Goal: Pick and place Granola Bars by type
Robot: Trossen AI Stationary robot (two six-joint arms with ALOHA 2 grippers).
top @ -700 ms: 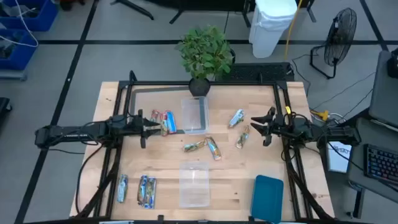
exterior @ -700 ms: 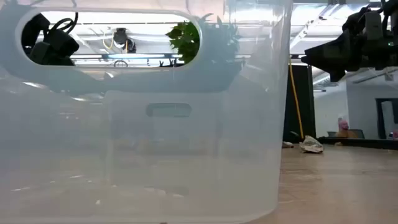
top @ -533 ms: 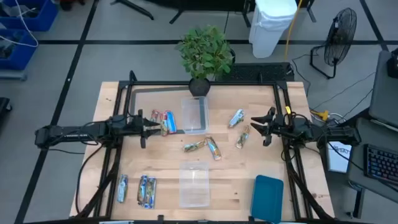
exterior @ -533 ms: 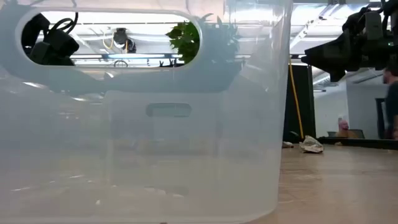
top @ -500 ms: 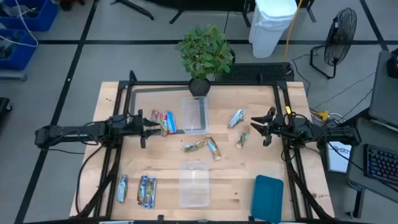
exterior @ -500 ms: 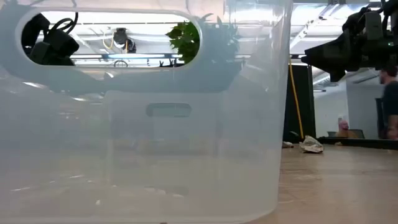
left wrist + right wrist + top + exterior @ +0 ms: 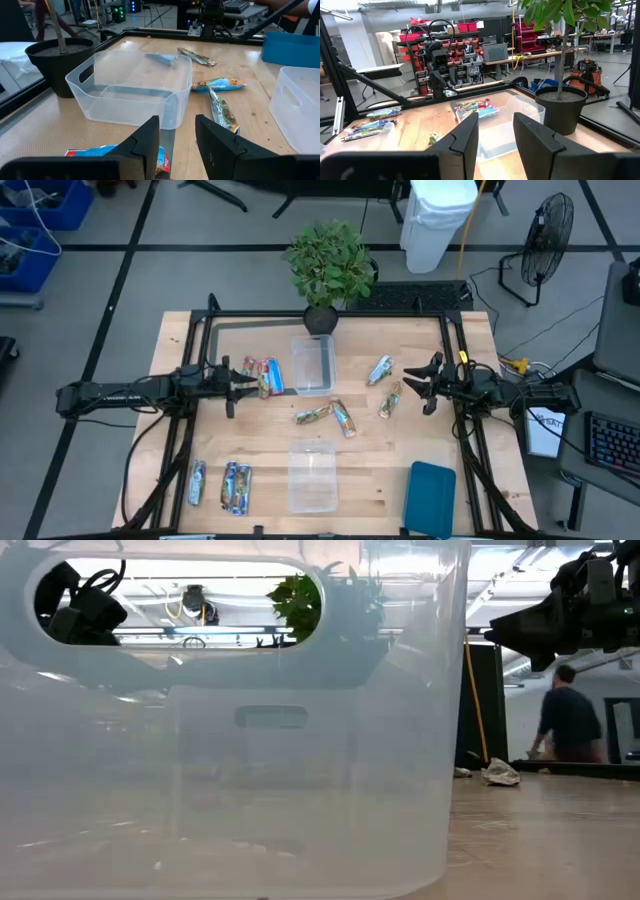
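Granola bars lie scattered flat on the wooden table. Three bars point(image 7: 263, 376) sit beside the far clear tub point(image 7: 312, 364). A green-gold bar point(image 7: 312, 415) and a blue-orange bar point(image 7: 344, 419) lie mid-table. A silvery teal bar point(image 7: 380, 369) and another green-gold bar point(image 7: 389, 401) lie to the right. Several more point(image 7: 225, 485) lie near the left front corner. My left gripper point(image 7: 247, 377) is open just left of the three bars point(image 7: 102, 150) by the far tub. My right gripper point(image 7: 411, 381) is open to the right of the silvery teal bar. Neither touches a bar.
A second clear tub point(image 7: 312, 476) stands near the front edge and fills the low view point(image 7: 230, 750). A flat teal tray point(image 7: 431, 498) lies at the front right. A potted plant point(image 7: 330, 272) stands at the far edge. A person point(image 7: 570, 722) is in the room behind.
Both arms and all bars have kept still. In the low view a person has walked into the room behind the table, from the right.
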